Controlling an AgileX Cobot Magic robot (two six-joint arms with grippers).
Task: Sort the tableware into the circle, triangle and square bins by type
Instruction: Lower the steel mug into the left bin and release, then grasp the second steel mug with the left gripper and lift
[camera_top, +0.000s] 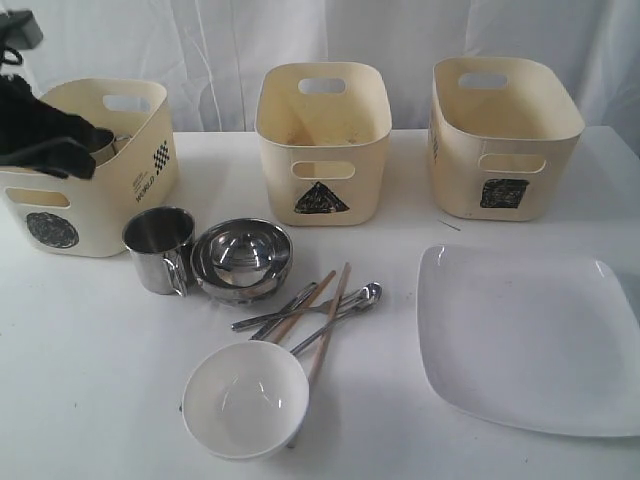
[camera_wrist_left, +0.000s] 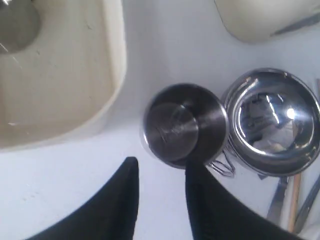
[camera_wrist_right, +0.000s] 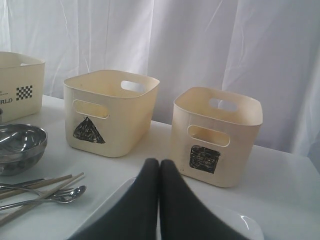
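Left arm: raised over the circle bin (camera_top: 100, 190) at the worktop's (camera_top: 90, 380) left rear, wrist pointing down. Left pincer (camera_wrist_left: 161, 165) is released, jaws apart, nothing between them. My fingers (camera_wrist_left: 122, 200) hang clear of everything.

The second mug (camera_wrist_left: 14, 22) sits inside the circle bin, off to one side of the pincer, no contact. The steel mug (camera_top: 160, 248) stands upright on the worktop just outside the bin wall, just beyond my fingertips in the left wrist view. Its wire handle is on the side toward the nested steel bowls (camera_top: 243, 258). Mug and bowls are right beside each other; can't tell if they touch.

Right arm: raised, short of the white square plate (camera_top: 530, 340), facing the triangle bin (camera_wrist_right: 111, 112) and the square bin (camera_wrist_right: 216, 135). Right pincer (camera_wrist_right: 159, 165) is clenched, fingers pressed together, empty.

The white bowl (camera_top: 245, 400) is at the front. The chopsticks (camera_top: 325, 310) lie crossed over the steel cutlery between it and the steel bowls, with the spoon (camera_top: 365, 295) on the plate side. Knife and fork are too tangled to tell apart.
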